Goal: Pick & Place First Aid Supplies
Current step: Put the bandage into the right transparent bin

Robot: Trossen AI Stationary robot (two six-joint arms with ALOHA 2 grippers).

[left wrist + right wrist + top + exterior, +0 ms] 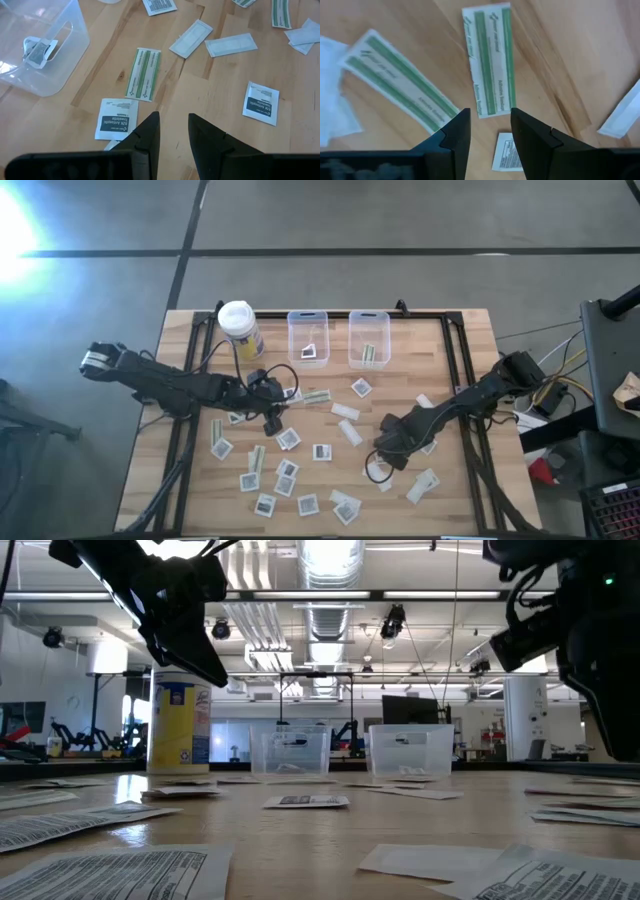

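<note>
first aid packets (321, 451) litter wooden table (470, 340) | both claws apart, seemingly empty | workshop behind

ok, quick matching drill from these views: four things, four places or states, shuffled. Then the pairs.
Things:
1. left bin
2. right bin
3. container
4. right pincer

Places or states:
A. holds a green strip
B. yellow, white lid, beside the left bin
C. holds a square packet
D. open and empty, over two strips on the table

Pairs: 1-C, 2-A, 3-B, 4-D
</note>
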